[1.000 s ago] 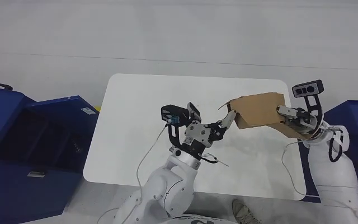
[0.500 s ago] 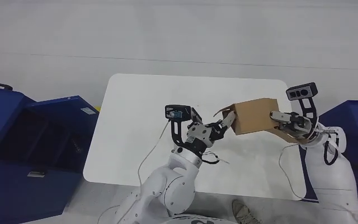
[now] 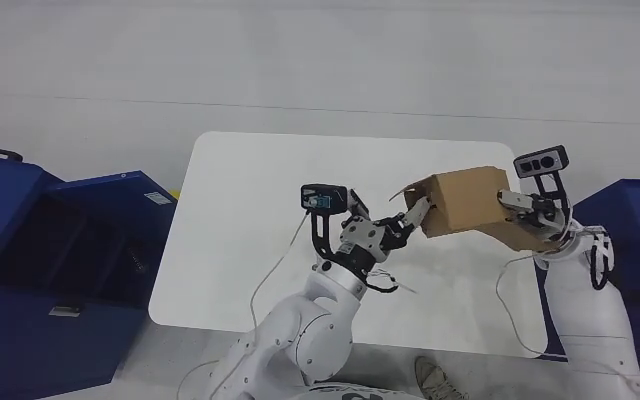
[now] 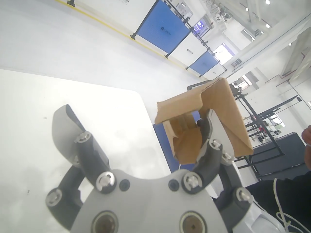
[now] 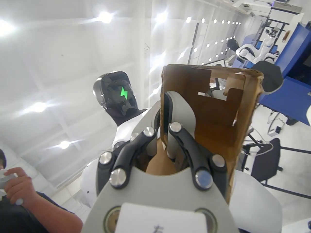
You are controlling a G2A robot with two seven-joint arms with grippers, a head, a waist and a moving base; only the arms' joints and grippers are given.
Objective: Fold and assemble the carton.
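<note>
The brown carton (image 3: 463, 200) is held up over the right part of the white table (image 3: 250, 220), its open end with loose flaps facing the left arm. My right gripper (image 3: 512, 201) is shut on the carton's right-hand wall; in the right wrist view its fingers (image 5: 163, 109) pinch that cardboard edge of the carton (image 5: 216, 115). My left gripper (image 3: 404, 219) stands open at the carton's open end. In the left wrist view one finger (image 4: 211, 127) reaches inside the carton (image 4: 218, 100), against its wall, while the other finger (image 4: 69, 124) hangs free over the table.
Blue bins (image 3: 80, 250) stand off the table's left edge and another blue unit (image 3: 625, 205) stands by the right arm. A thin white cable (image 3: 268, 272) trails across the table's front. The left and far parts of the tabletop (image 4: 73, 93) are bare.
The left arm has shifted right, closer to the carton's open end. The carton dipped a little and came back up, still in the right gripper.
</note>
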